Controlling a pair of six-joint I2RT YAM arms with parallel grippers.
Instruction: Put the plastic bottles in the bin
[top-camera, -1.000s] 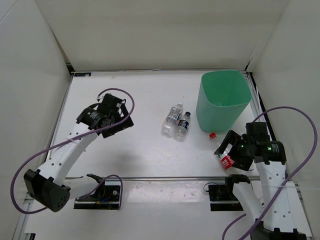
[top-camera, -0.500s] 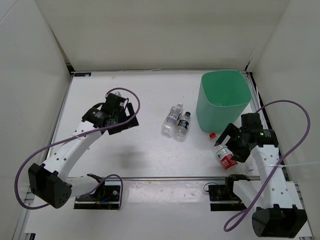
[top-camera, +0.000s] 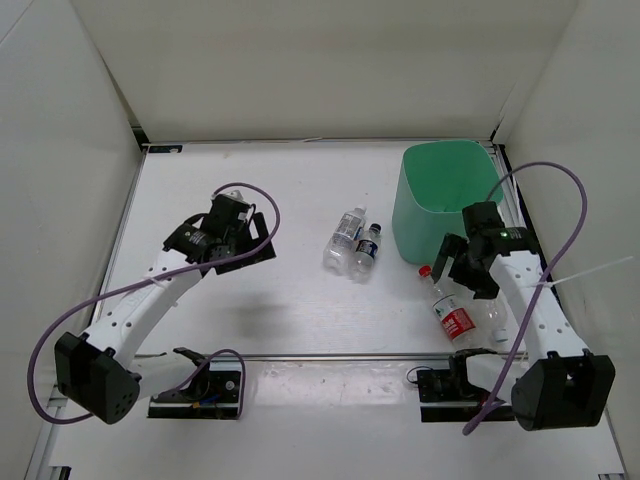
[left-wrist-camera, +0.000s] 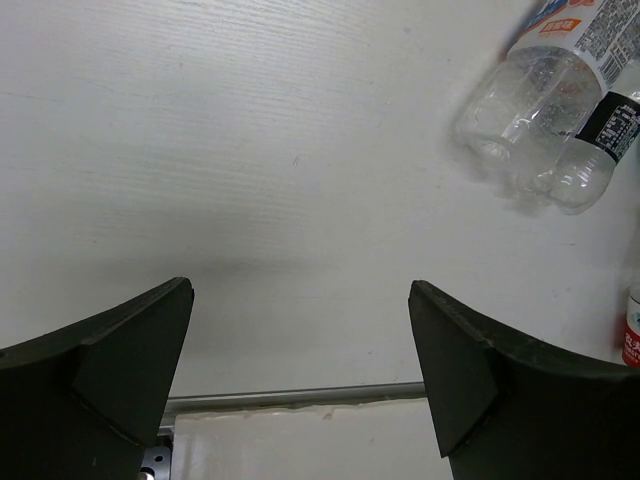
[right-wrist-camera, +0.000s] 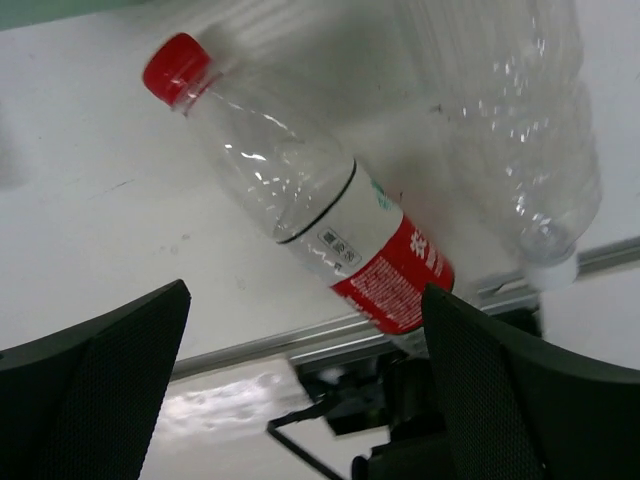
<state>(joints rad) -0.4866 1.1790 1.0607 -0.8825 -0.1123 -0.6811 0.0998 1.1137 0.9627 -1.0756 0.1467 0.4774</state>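
Note:
The red-capped bottle (top-camera: 449, 308) with the red label lies on the table in front of the mint-green bin (top-camera: 446, 200); it also shows in the right wrist view (right-wrist-camera: 330, 215). My right gripper (top-camera: 468, 266) is open and empty, hovering above that bottle (right-wrist-camera: 305, 300). The white-capped bottle (top-camera: 344, 240) and the dark-capped bottle (top-camera: 366, 250) lie side by side mid-table. They appear at the top right of the left wrist view, pale label (left-wrist-camera: 545, 75) and dark label (left-wrist-camera: 598, 140). My left gripper (top-camera: 248, 246) is open and empty to their left (left-wrist-camera: 300, 380).
A clear unlabelled bottle (right-wrist-camera: 520, 150) lies right beside the red-capped one, also faint in the top view (top-camera: 492, 315). White walls enclose the table. A metal rail (top-camera: 330, 356) runs along the near edge.
My right gripper has moved away from the near edge toward the bin, off the red-labelled part of the bottle, which stays lying on the table. My left gripper has shifted slightly right.

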